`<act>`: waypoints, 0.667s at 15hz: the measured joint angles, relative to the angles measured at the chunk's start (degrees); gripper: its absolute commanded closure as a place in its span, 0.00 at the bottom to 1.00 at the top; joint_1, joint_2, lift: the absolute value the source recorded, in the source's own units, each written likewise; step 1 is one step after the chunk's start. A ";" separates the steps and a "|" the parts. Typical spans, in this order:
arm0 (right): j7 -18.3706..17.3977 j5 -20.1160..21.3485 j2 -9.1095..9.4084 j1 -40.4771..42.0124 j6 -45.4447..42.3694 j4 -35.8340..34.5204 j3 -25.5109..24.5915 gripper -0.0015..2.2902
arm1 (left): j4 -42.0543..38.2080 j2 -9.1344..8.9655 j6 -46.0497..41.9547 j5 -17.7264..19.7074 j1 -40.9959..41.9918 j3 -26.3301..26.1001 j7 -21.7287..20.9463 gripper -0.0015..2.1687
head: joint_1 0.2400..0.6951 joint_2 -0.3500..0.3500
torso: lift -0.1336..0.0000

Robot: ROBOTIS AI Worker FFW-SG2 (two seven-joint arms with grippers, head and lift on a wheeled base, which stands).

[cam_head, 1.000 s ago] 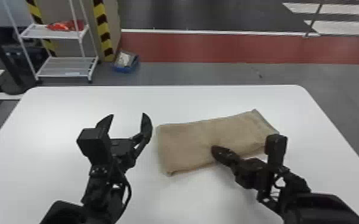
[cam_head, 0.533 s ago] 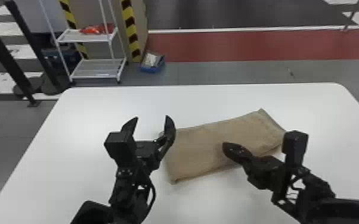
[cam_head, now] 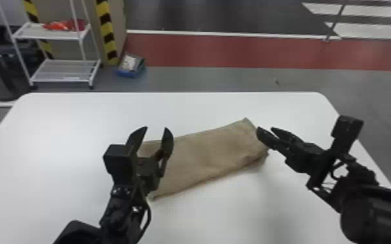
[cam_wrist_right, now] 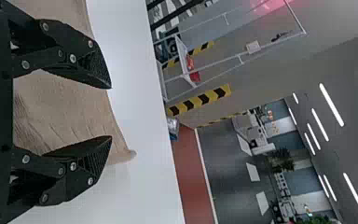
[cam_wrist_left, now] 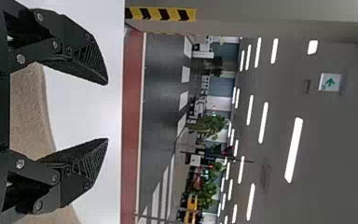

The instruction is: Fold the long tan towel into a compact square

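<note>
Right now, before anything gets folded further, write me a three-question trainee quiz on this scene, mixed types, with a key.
1. True or false: the right gripper has its fingers shut on the tan towel.
2. Multiple choice: where does the towel lie?
a) on the floor
b) on the table
c) in a basket
3. Fill in the blank: the left gripper has its two fingers ____, with nothing held between them.

Key: 1. false; 2. b; 3. open

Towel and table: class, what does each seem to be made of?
The towel looks like woven cloth, probably cotton, matt and soft, with creases and a fuzzy surface. The table seems smooth plastic or laminate, slightly glossy, given its faint reflections.
</note>
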 measured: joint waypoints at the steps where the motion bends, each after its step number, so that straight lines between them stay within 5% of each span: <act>1: -0.05 0.04 -0.93 -1.39 0.22 1.44 -1.60 0.03 | 1.21 -0.18 1.41 0.12 -0.85 -0.79 -0.16 0.86 | 1.00 0.25 | 0.08; 2: -0.06 -0.14 -1.95 -2.67 0.87 2.91 -2.87 0.03 | 2.01 -0.26 2.49 0.38 -1.38 -1.22 -1.01 0.95 | 1.00 0.22 | 0.08; 10: 0.95 -1.31 -7.08 -9.56 7.64 11.63 -7.66 0.03 | 2.82 0.16 8.43 0.74 -1.06 -1.22 -3.35 0.95 | 1.00 0.09 | 0.08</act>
